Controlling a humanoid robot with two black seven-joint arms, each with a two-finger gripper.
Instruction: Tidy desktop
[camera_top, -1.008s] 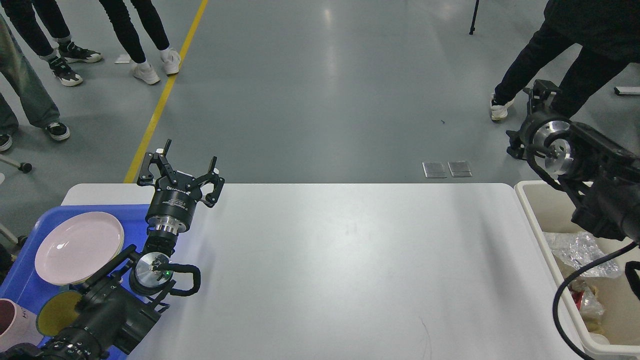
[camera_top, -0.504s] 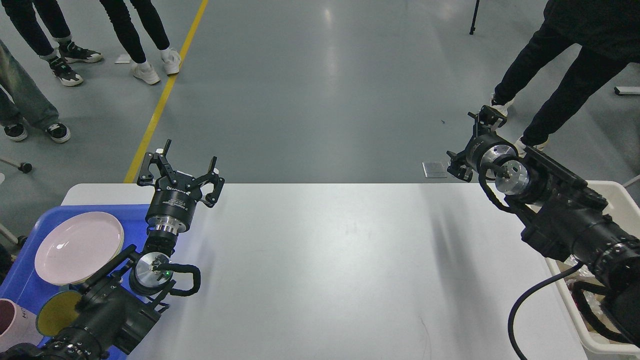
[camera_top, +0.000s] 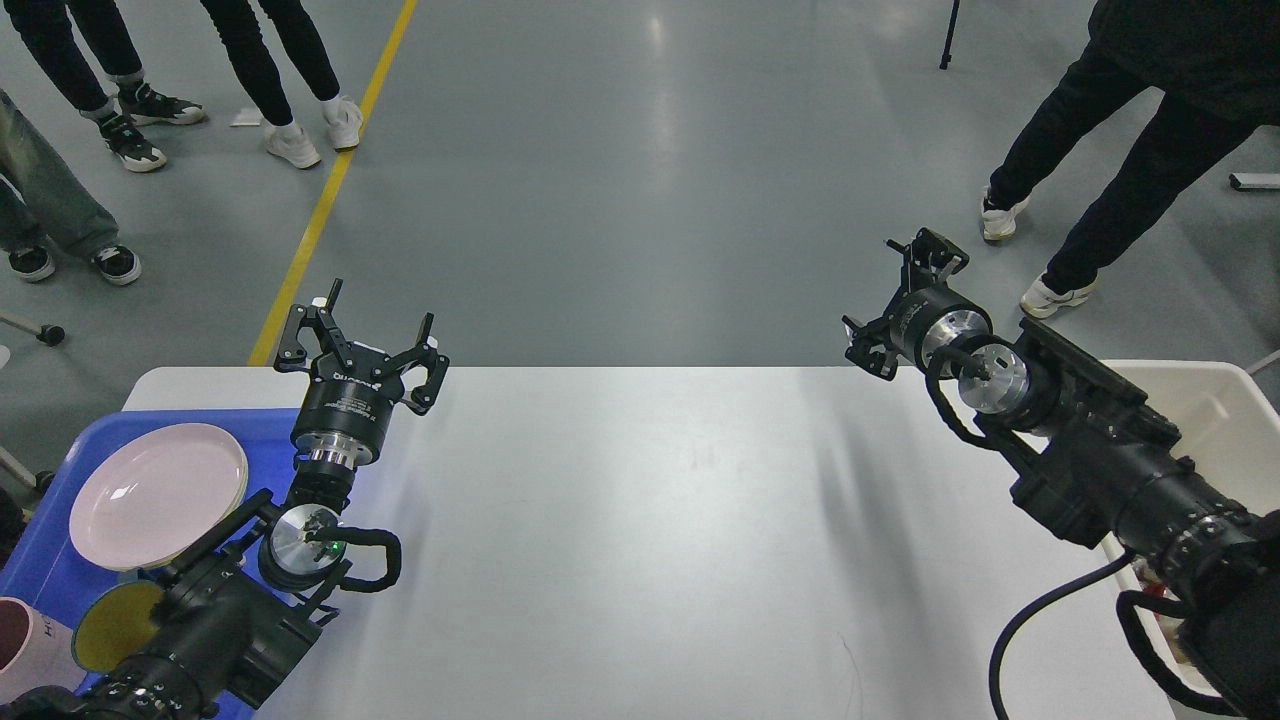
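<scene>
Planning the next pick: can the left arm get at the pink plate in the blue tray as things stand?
Probably yes. The left claw is open and holds nothing, and the pink plate lies face up in the blue tray just to that arm's left, with nothing on it. The arm would have to fold back.

Before us lies the desktop, with our left arm over its near left part and our left gripper at its far left edge, fingers spread and holding nothing. A tray sits at the desktop's left end, and in it lie a plate towards the far side, a disc nearer us, and a cup at the near left corner. Our right arm crosses the right end, its gripper past the far edge, and a bin stands just beside the desktop on the right, behind that arm.
</scene>
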